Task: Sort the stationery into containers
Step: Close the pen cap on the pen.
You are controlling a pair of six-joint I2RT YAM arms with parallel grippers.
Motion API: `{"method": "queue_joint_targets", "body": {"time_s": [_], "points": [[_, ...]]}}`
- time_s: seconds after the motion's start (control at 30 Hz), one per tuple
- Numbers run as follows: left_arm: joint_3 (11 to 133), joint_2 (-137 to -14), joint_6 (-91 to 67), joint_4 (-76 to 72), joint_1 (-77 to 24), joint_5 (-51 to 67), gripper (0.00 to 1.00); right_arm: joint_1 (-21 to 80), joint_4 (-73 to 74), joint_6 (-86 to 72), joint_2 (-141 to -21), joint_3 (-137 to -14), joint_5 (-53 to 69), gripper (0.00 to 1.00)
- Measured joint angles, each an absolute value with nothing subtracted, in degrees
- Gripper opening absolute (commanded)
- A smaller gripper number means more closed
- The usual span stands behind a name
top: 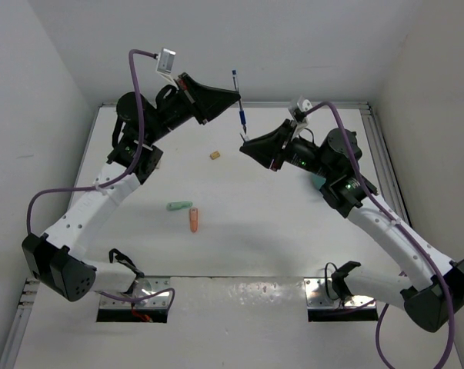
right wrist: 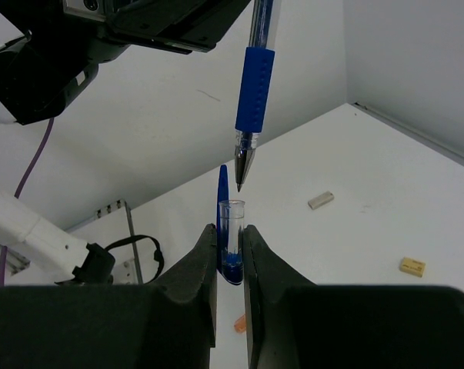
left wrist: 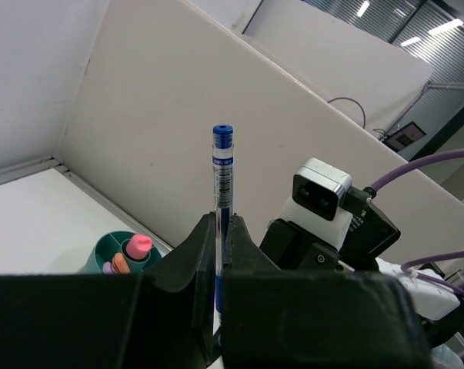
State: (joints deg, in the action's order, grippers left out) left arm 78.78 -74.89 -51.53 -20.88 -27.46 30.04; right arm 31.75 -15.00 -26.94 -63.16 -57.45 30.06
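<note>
My left gripper [left wrist: 222,224] is shut on a dark-blue pen [left wrist: 223,173] and holds it upright in the air. In the top view the left gripper [top: 236,97] sits mid-barrel on the pen [top: 239,115]. My right gripper [right wrist: 230,231] is shut on a clear pen cap [right wrist: 232,219] with a blue clip, its mouth facing up. The pen's tip [right wrist: 240,183] hangs just above the cap's mouth, apart from it. A teal cup [left wrist: 101,247] holds a pink-red marker [left wrist: 138,246] and an orange stub [left wrist: 120,264]. The right arm mostly hides the cup [top: 318,183] in the top view.
On the table lie a mint-green stub [top: 179,206], an orange stub [top: 194,221] and a small tan piece [top: 215,155]. The right wrist view shows a pale eraser-like piece [right wrist: 321,201] and the tan piece [right wrist: 412,267]. White walls enclose the table.
</note>
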Motion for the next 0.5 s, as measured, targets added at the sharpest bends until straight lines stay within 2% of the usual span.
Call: {"method": "queue_joint_targets", "body": {"time_s": [0.5], "points": [[77.3,-74.9,-52.8,-20.9,-27.5,30.3,0.0,31.7,-15.3,-27.0,-63.8,-58.0,29.0,0.0]]}}
